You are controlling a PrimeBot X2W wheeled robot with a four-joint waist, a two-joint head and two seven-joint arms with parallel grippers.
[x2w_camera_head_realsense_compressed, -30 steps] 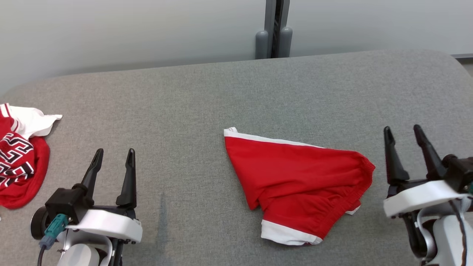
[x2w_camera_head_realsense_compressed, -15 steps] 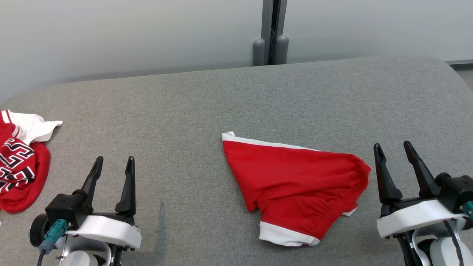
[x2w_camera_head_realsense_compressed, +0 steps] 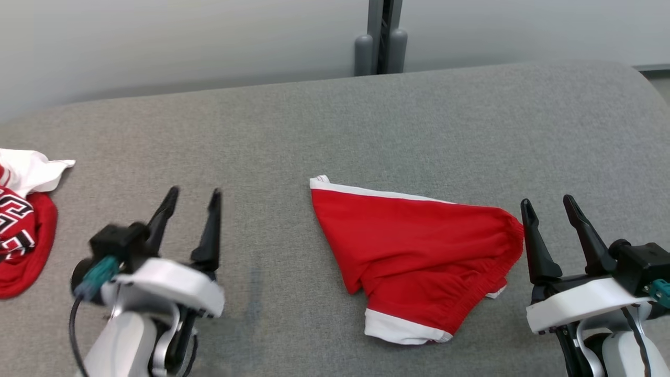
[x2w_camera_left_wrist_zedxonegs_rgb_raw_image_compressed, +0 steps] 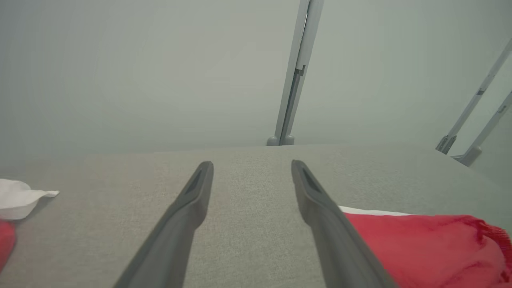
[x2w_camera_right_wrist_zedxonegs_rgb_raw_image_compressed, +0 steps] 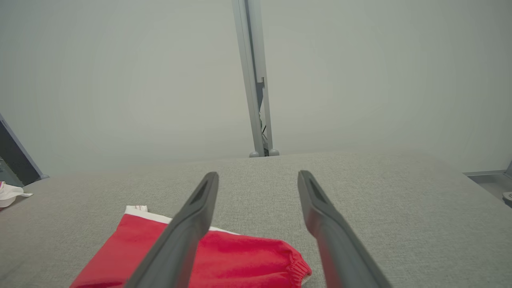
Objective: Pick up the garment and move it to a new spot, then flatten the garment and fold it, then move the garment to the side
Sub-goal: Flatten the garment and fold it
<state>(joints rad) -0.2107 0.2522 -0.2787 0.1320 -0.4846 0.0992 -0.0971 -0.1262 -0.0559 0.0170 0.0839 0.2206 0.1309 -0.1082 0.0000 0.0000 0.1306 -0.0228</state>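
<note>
Garment (x2w_camera_head_realsense_compressed: 419,251), red with white trim, lies crumpled on the grey table (x2w_camera_head_realsense_compressed: 314,131) between the two pairs of fingers, held by neither. Well apart from the left fingers (x2w_camera_head_realsense_compressed: 209,230), on their outer side, sits a second red-and-white piece of clothing (x2w_camera_head_realsense_compressed: 21,246). The left fingers are spread wide and empty over bare table, blurred in the head view. The garment's white-edged corner lies ahead of them and to their right. Its gathered waistband ends just beside the right fingers (x2w_camera_head_realsense_compressed: 533,241), on their left. Those too stand apart, gripping nothing.
</note>
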